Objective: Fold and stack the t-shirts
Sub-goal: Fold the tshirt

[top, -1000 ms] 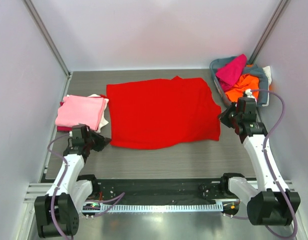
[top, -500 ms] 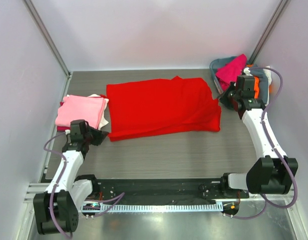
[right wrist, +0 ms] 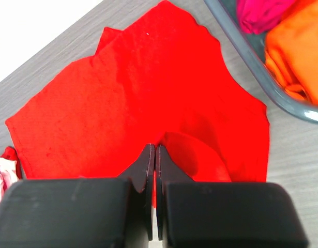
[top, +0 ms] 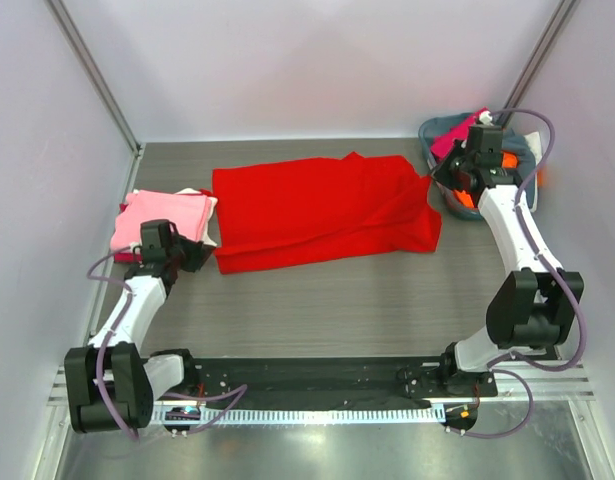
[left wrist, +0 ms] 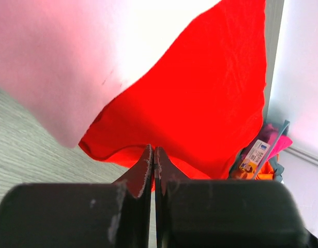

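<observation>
A bright red t-shirt [top: 322,210] lies spread across the middle of the table, its near edge drawn up and back. My left gripper [top: 208,257] is shut on its near-left corner, beside a folded stack topped by a pink t-shirt [top: 162,220]. My right gripper [top: 433,184] is shut on the near-right corner, where the cloth bulges into a fold. In the left wrist view the left gripper [left wrist: 154,150] pinches the red t-shirt [left wrist: 210,98], with the pink t-shirt [left wrist: 45,62] close above. In the right wrist view the right gripper [right wrist: 155,148] pinches the red t-shirt [right wrist: 122,93].
A grey-blue basket [top: 439,129] stands at the back right, right behind my right wrist, holding magenta [top: 449,146] and orange cloth. Its rim [right wrist: 241,47] and the orange t-shirt [right wrist: 298,57] show in the right wrist view. White walls close in the table on three sides.
Both grippers have moved toward the far side, pulling the red t-shirt's near edge with them. The shirt now covers less of the table front to back.
</observation>
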